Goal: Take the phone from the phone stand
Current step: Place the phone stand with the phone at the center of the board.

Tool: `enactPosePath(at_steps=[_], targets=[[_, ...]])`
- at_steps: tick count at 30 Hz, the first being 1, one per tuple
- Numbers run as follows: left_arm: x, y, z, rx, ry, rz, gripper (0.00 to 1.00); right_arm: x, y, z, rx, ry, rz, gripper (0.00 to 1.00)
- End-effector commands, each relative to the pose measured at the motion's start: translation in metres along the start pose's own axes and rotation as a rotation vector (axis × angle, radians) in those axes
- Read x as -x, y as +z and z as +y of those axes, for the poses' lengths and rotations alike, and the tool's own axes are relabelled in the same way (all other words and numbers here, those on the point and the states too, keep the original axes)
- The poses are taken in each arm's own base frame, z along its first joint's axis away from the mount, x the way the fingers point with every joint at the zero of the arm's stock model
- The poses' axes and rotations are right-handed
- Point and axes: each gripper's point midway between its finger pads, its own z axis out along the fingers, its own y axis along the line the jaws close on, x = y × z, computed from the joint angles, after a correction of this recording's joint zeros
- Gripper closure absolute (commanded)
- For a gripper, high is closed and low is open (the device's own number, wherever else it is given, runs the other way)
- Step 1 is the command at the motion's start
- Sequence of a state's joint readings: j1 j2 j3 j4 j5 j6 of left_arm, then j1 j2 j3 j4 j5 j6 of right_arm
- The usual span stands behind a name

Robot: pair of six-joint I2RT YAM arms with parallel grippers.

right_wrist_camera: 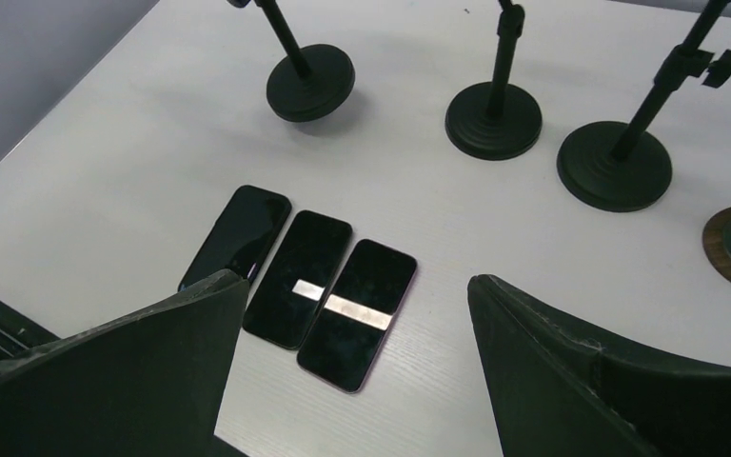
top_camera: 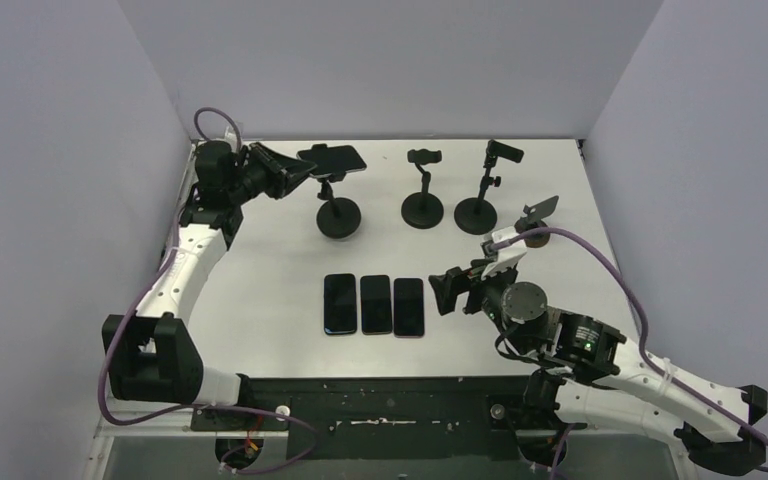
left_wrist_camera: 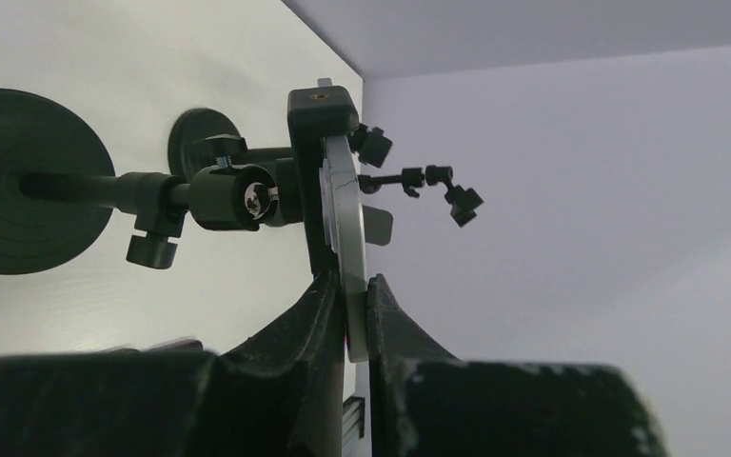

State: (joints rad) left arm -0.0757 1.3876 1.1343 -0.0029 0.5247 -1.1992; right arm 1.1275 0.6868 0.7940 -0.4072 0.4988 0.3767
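Left gripper (left_wrist_camera: pixel 350 290) clamped tight on edge of slim dark phone (top_camera: pixel 333 158), which sits in clamp of black round-based stand (top_camera: pixel 339 218). Right gripper (right_wrist_camera: pixel 357 286) gapes wide, empty, above 3 dark flat-lying phones (right_wrist_camera: pixel 309 286).

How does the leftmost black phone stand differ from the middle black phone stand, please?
The leftmost black round-based stand grips a dark phone in its clamp; the middle black round-based stand has an empty clamp. The left tool is shut on the leftmost stand's phone; nothing touches the middle stand. Both have round bases, but only the middle stand rests on the white table.
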Motion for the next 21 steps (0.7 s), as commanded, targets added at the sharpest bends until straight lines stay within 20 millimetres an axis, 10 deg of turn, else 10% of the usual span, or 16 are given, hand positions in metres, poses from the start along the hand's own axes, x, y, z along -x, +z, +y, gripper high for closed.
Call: enactPosePath(at_steps=[1, 21], targets=[[-0.017, -0.030, -0.128, -0.423, 0.265, 0.070, 1.00, 0.035, -0.021, -0.021, -0.071, -0.017, -0.079, 0.11], [-0.129, -0.035, -0.159, -0.496, 0.421, 0.317, 1.00, 0.079, -0.066, -0.053, -0.106, 0.022, -0.211, 0.10]])
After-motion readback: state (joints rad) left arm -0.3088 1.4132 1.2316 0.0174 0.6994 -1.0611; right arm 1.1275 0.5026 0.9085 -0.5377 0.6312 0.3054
